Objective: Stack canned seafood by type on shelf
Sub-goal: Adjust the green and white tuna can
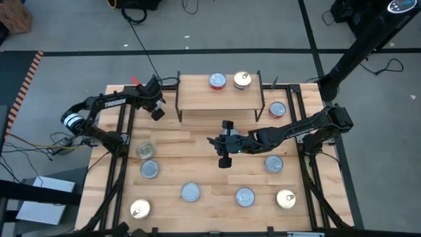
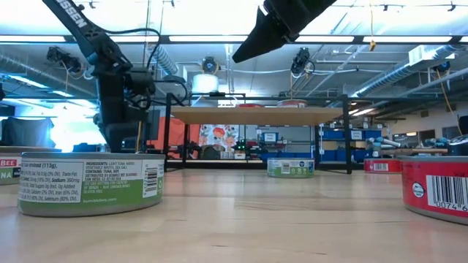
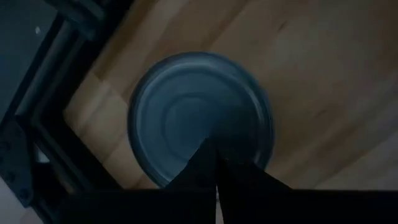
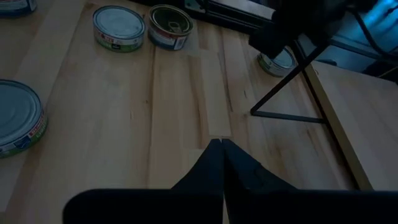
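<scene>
In front of the shelf (image 1: pixel 219 100), the right gripper (image 1: pixel 212 141) hangs shut and empty; the nearest tin (image 2: pixel 91 183) reads "tuna"; the left gripper (image 1: pixel 158 87) shut, empty.

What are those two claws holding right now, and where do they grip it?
Nothing. The left gripper is shut and empty above a silver tin; the right gripper is shut and empty over bare tabletop.

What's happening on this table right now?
Two arms are sorting tins onto the shelf. Two tins already sit on it; the rest lie on the tabletop. The left gripper, fingers shut, hovers over a tin by the shelf's left end. The right gripper, also shut and empty, hangs mid-table.
</scene>
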Controlling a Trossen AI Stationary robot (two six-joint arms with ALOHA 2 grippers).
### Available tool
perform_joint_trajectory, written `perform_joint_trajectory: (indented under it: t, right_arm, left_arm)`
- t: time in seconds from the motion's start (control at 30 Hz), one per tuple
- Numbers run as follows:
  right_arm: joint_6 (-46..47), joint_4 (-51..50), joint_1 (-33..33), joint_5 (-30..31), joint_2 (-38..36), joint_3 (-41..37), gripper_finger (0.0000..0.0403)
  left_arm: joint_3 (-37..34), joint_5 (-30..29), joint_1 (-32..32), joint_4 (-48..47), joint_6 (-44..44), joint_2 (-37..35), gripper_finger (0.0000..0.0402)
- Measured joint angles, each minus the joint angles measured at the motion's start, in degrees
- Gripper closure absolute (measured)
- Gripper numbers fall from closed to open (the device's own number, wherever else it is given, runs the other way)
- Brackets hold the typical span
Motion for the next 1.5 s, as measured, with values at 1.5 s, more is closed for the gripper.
perform_joint_trajectory:
  t: [1.5]
  right_arm:
    - [0.0,0.0,0.0,0.0,0.0,0.0,0.0400]
  left_arm:
    - [0.6,3.9,-19.4,-19.9,-17.5,-1.7,0.0400]
